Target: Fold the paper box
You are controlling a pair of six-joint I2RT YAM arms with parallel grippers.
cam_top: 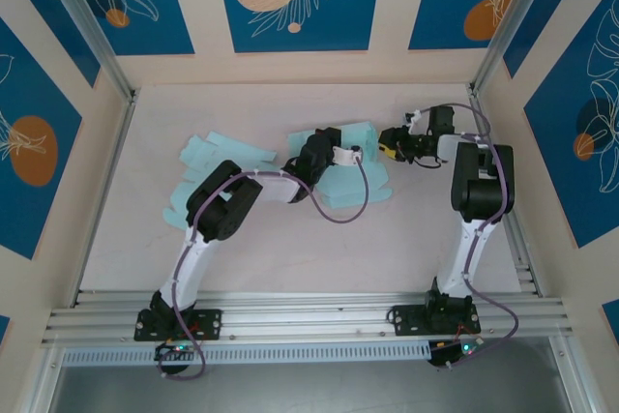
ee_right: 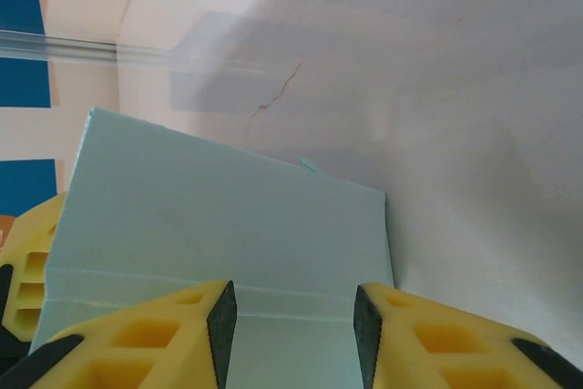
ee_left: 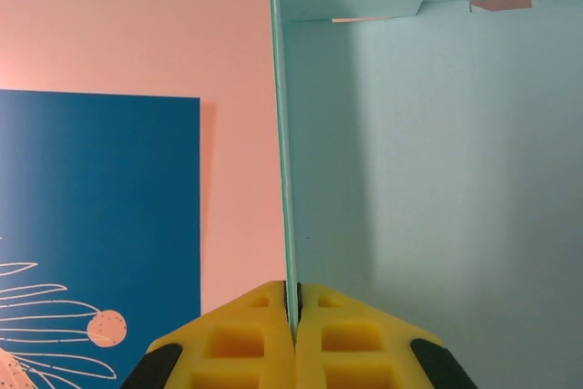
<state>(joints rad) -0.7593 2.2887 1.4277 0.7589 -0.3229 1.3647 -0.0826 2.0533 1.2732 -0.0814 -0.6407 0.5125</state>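
The left gripper (ee_left: pixel 293 316) is pinched tight on the thin edge of an upright wall (ee_left: pixel 282 134) of the paper box (cam_top: pixel 377 186), which sits mid-frame in the top view. The grip probably holds that wall standing while the other side is worked. Its arm reaches from lower left to centre, elbow bent. The right gripper (ee_right: pixel 293 316) has its jaws apart, facing a pale flap (ee_right: pixel 228 225) without gripping it, likely lining up a fold. Its arm rises at right, wrist turned leftward. Spare teal sheets (cam_top: pixel 218 154) lie left of centre.
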